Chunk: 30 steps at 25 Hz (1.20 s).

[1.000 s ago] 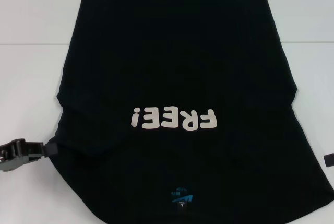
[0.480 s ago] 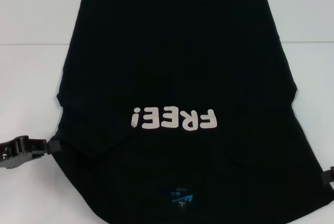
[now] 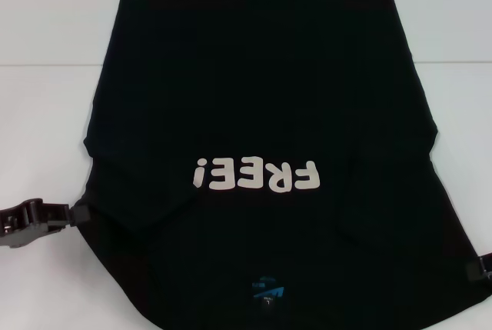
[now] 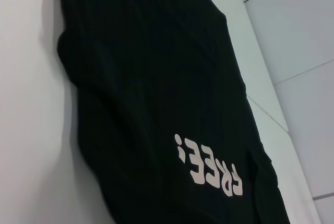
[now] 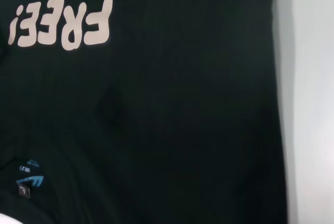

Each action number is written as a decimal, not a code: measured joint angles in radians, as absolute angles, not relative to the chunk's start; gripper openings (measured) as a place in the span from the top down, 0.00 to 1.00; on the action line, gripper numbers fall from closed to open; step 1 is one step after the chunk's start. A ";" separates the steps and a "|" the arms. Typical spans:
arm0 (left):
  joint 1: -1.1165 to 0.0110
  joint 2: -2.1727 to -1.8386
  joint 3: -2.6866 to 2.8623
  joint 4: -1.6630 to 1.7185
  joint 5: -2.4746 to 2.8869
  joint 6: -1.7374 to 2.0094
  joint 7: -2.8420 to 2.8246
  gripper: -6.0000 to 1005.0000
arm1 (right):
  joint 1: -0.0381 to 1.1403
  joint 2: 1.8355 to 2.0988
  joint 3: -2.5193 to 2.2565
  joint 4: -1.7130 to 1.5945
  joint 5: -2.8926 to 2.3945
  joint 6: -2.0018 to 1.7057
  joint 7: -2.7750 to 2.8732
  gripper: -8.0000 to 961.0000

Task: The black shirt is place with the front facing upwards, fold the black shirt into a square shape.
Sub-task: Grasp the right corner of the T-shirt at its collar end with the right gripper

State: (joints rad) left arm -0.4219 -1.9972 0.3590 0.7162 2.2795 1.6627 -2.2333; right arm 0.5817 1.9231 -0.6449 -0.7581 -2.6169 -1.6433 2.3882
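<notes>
Lying flat w/ sleeves folded in, black shirt (image 3: 261,91) shows lettering; jaws' state unclear.

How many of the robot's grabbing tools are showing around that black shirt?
2. The left tool is at the black shirt's left edge, near the bottom. The right tool just peeks in at the shirt's lower right edge; most of it is out of view.
</notes>
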 joint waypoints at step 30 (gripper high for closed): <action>-0.430 -1.999 0.357 0.707 2.279 1.651 -2.238 0.97 | 0.631 1.982 -0.672 -0.751 -2.614 -1.661 2.365 0.37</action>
State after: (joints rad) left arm -0.4295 -1.9988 0.3571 0.7071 2.2795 1.6510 -2.2381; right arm 0.6309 1.9819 -0.6723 -0.7514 -2.6139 -1.6608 2.3648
